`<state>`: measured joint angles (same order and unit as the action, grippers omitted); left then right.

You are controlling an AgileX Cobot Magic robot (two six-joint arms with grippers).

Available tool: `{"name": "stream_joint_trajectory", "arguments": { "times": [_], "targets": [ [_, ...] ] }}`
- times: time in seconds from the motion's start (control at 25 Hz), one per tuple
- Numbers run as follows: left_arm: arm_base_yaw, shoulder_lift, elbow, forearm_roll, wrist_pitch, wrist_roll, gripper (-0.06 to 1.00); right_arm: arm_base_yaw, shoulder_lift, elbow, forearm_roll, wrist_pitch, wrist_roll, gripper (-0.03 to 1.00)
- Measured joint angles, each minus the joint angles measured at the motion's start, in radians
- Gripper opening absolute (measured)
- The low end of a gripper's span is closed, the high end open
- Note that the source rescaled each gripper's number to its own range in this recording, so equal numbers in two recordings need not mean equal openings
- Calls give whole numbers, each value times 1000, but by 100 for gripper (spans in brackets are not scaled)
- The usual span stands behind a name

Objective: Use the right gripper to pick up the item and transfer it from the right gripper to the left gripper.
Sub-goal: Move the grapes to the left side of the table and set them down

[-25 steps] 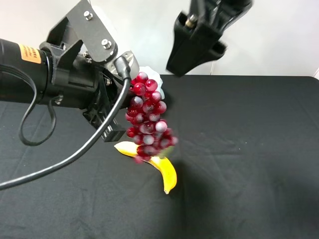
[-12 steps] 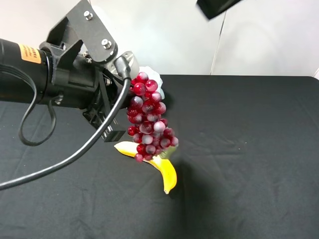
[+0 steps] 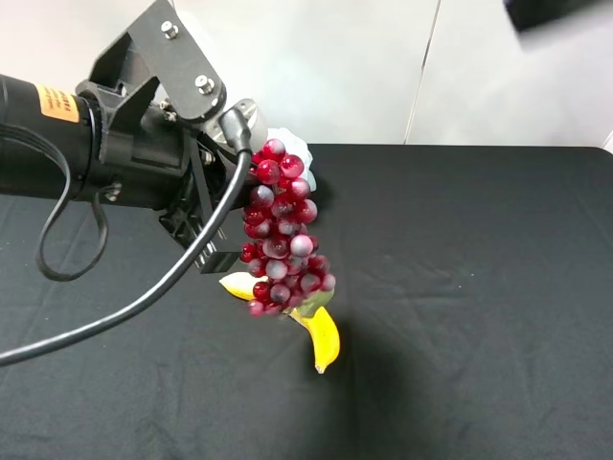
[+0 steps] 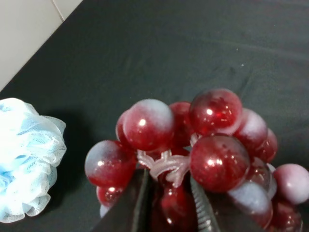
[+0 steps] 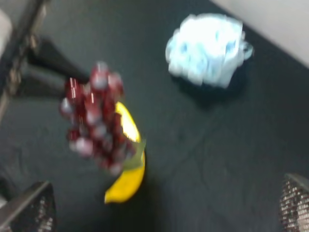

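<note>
A bunch of red grapes [image 3: 280,240] hangs in the air above the black table [image 3: 479,287]. My left gripper [image 3: 245,172] is shut on the pale stem at the top of the bunch. The left wrist view shows its two fingers [image 4: 137,205] pinching that stem among the grapes [image 4: 212,159]. My right gripper [image 5: 161,210] is open and empty, high above the table and apart from the grapes [image 5: 94,123]. In the exterior view only a dark part of the right arm [image 3: 556,11] shows at the top right corner.
A yellow banana [image 3: 321,335] lies on the table under the hanging bunch; it also shows in the right wrist view [image 5: 128,179]. A light-blue mesh bath sponge [image 5: 207,48] [image 3: 290,144] lies at the back of the table, partly hidden behind the left gripper.
The right arm has let go of the grapes and pulled up and to the right, almost out of the exterior view. The bunch swings slightly in the left gripper, which has not moved.
</note>
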<state>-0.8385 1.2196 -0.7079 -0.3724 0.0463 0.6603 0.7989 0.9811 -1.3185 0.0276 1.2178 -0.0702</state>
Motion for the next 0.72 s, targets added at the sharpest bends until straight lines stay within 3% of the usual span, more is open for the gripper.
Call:
{"name": "stream_joint_trajectory", "arguments": {
  "times": [0.44,0.56,0.72],
  "targets": [
    [0,0,0,0,-1,0,5,0,-279,654,0,-16,40,100],
    [0,0,0,0,-1,0,5,0,-376,756,0,-69,52,100],
    [0,0,0,0,-1,0,4,0,-517,778,0,-100,63,100]
  ]
}}
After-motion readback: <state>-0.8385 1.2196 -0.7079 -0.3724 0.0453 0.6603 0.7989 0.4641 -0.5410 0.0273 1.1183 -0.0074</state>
